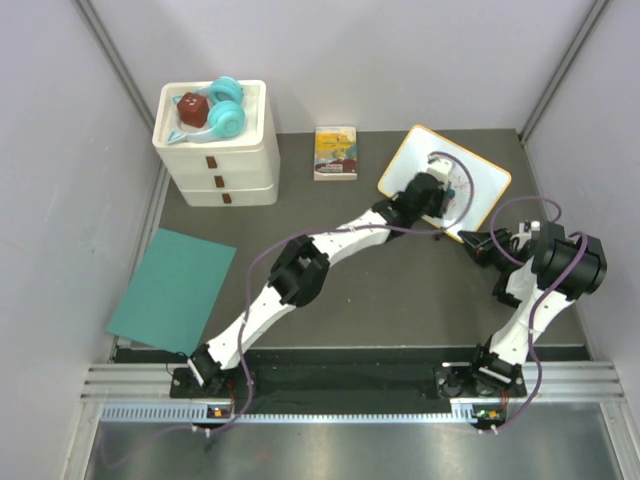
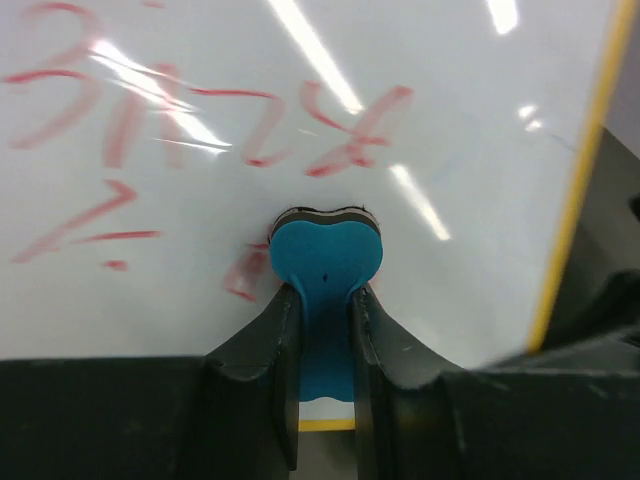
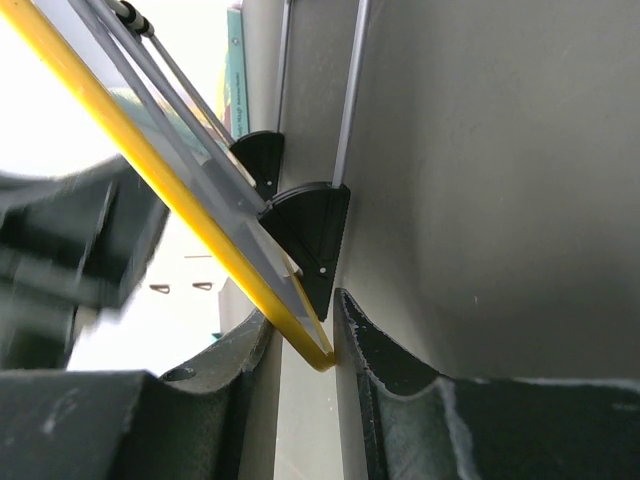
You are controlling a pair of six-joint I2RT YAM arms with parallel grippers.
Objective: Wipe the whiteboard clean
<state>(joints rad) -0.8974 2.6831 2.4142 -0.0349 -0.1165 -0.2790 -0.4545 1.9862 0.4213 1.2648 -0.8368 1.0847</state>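
**A:** Right up close, the left jaws are pinching a blue eraser [image 2: 325, 262] by its stem, with the pad end pressed to the board [image 2: 470, 110].

**B:** Makes sense. Gripped low like that, the pad leads and the fingers keep off the surface. There are red marks [image 2: 345, 130] across the left and middle, so plenty left to wipe, I'd say.

**A:** Can you read them?

**B:** No. They run off the left edge and glare stripes cut across them. Whatever sits under the pad is hidden too.

**A:** In the wide view the left arm [image 1: 300, 268] reaches diagonally over the worktop [image 1: 400, 300]. The board is back right, a little right of the book [image 1: 336, 152], propped at a tilt.

**B:** And the right arm [image 1: 520, 315]?

**A:** It's tucked in at the board's near right corner. From above, its black jaws show, pointing out from the wrist to that corner.

**B:** Its own camera helps. The right jaws sit either side of the yellow frame [image 3: 150, 172] at a corner. They're closed on it as far as I can tell, just below the black feet [image 3: 312, 225].

**A:** Bracing it, presumably, so the tilted board doesn't slide or tip under the wiping.

**B:** There's a dark blur on the left of that view, and I can't tell what it is.
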